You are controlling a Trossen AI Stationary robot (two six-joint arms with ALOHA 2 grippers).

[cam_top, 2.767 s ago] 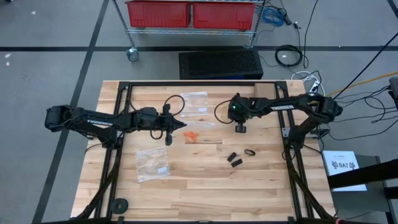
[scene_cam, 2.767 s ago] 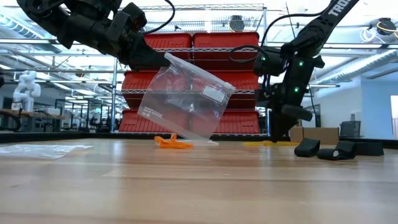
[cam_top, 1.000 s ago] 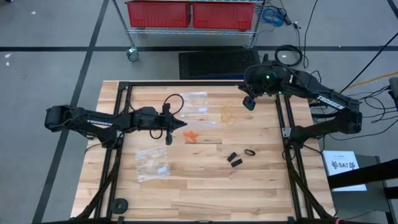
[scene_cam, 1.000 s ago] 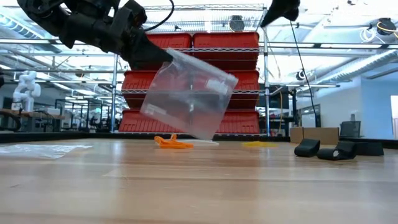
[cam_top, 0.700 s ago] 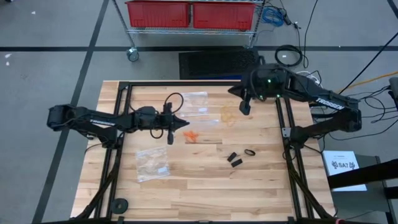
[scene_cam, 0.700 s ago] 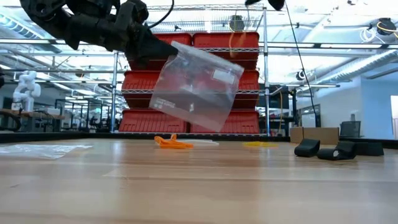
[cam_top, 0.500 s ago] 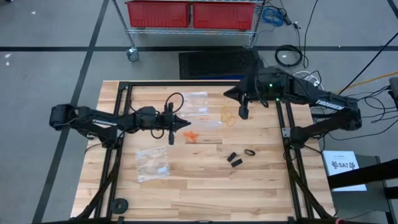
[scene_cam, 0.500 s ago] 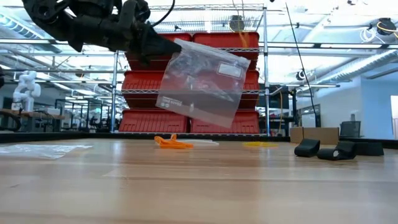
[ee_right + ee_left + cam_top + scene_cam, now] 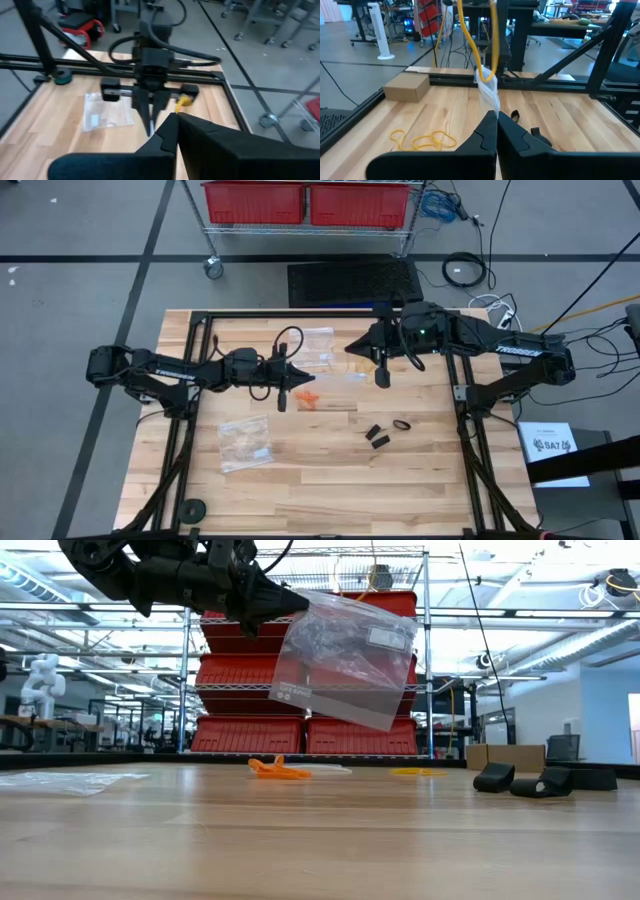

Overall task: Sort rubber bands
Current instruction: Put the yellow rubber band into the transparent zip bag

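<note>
Clear bag (image 9: 345,658) lifted higher, pinched in left gripper (image 9: 297,379) | right gripper (image 9: 381,379) – pinching yellow band (image 9: 476,40) – swung toward it — bagging next.

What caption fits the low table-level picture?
Left gripper lifts a clear zip bag above orange rubber bands on the wooden table.

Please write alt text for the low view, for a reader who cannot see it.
The left gripper, shut on a clear plastic bag, holds it tilted in the air above a wooden table. Below it lie orange rubber bands, with black rubber bands to the right and red bins behind.
</note>
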